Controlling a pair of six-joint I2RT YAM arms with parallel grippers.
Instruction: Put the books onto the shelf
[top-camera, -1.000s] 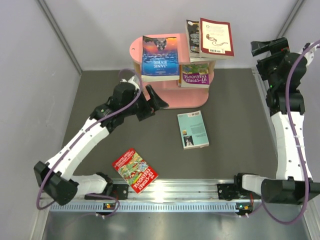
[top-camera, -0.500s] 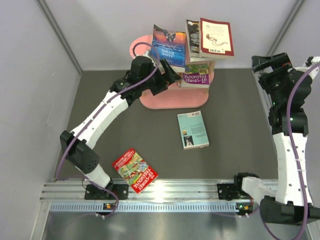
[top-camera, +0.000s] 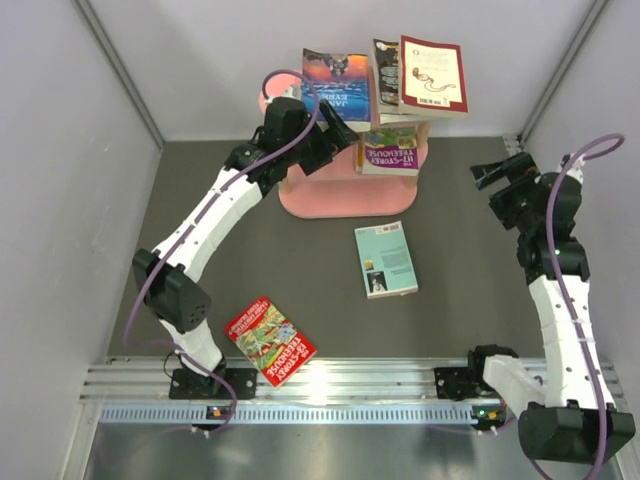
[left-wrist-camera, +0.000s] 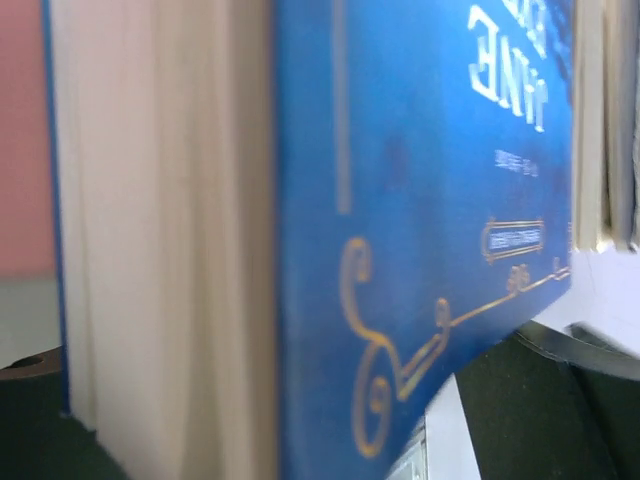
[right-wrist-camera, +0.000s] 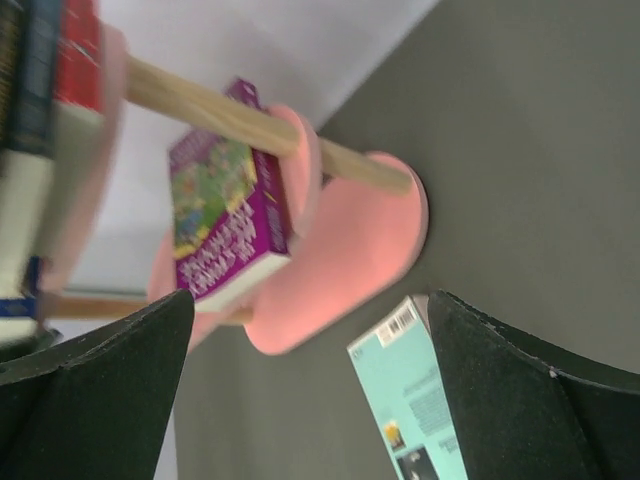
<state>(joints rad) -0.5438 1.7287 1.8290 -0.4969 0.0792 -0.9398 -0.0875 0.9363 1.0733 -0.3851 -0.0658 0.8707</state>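
Note:
The pink shelf (top-camera: 335, 203) stands at the back of the table. The blue Jane Eyre book (top-camera: 337, 88) lies on its top board. My left gripper (top-camera: 336, 128) is open against the book's near edge, and that book (left-wrist-camera: 420, 200) fills the left wrist view between the dark fingers (left-wrist-camera: 560, 400). A maroon-and-cream book (top-camera: 432, 75) lies on a dark one (top-camera: 384, 68) at the top right. A purple-green book (top-camera: 392, 150) sits on the middle board. On the mat lie a teal book (top-camera: 386, 258) and a red Treehouse book (top-camera: 270, 340). My right gripper (top-camera: 488, 176) hangs open and empty, right of the shelf.
Grey walls close in the mat on three sides. The metal rail (top-camera: 340, 385) with both arm bases runs along the near edge. In the right wrist view the shelf (right-wrist-camera: 370, 240), the purple-green book (right-wrist-camera: 225, 200) and the teal book (right-wrist-camera: 420, 400) show between the fingers.
My left arm moved from in front of the shelf to the top board and shoved the Jane Eyre book back and askew. My right arm swung down and leftward toward the shelf.

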